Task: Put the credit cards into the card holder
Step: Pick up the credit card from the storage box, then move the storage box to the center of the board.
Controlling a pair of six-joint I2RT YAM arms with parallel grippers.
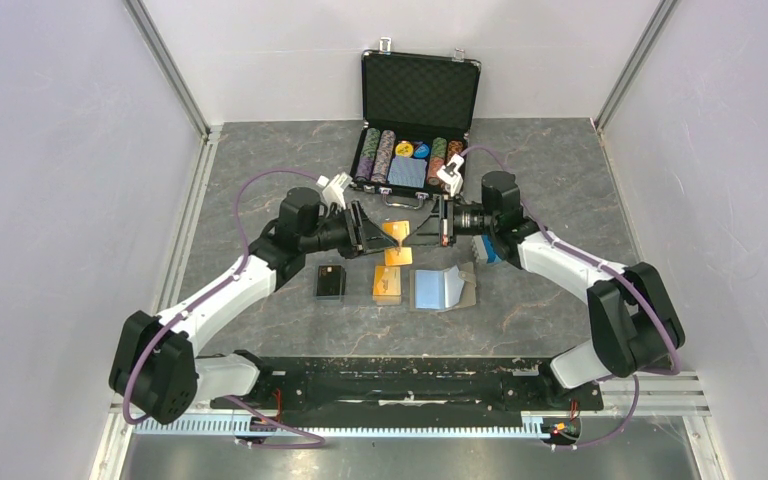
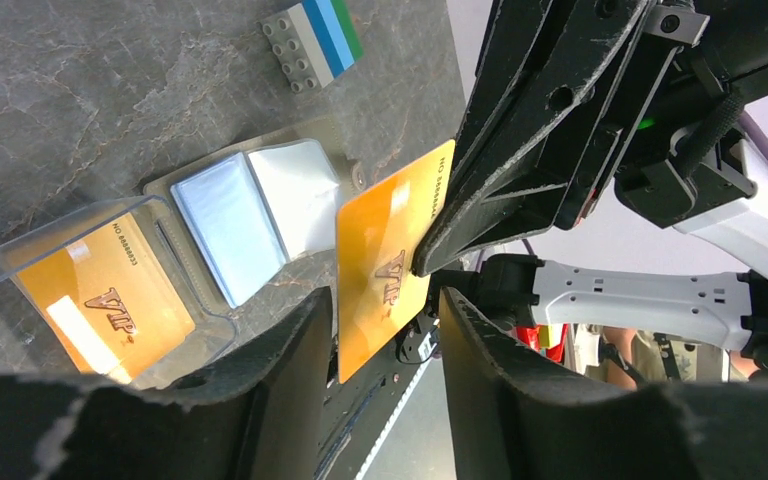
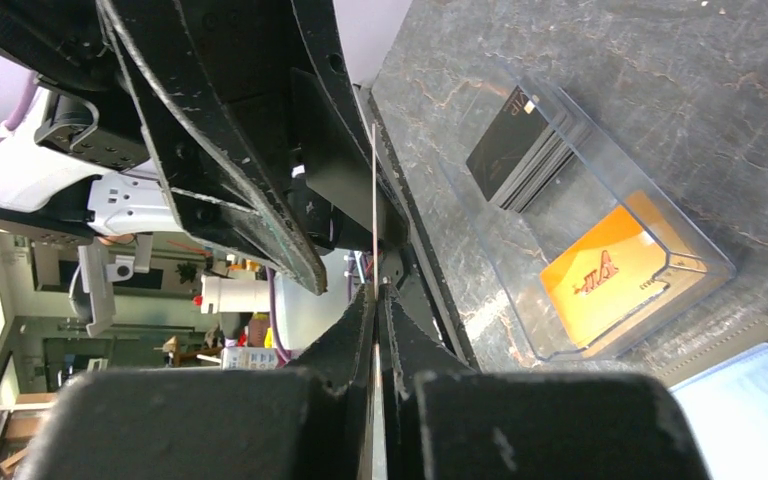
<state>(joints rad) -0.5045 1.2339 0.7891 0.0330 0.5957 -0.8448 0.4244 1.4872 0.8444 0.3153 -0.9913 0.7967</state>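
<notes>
Over the grey surface [image 1: 560, 170], left hand [image 1: 373, 232] and right hand [image 1: 432, 228] facing each other, orange card [image 1: 396, 234] between them, black cards [image 1: 331, 281], orange stack [image 1: 387, 284] and open card holder [image 1: 443, 288] nearer the bases, poker chip case [image 1: 420, 120] behind.

The dark grey marbled surface [image 1: 580, 180] carries an open poker chip case [image 1: 420, 90] at its far edge. Near the middle lies a clear tray [image 2: 50, 235], with the card holder [image 1: 445, 288] opened flat just beside it. A small toy brick block [image 2: 312, 42] sits near the holder.
</notes>
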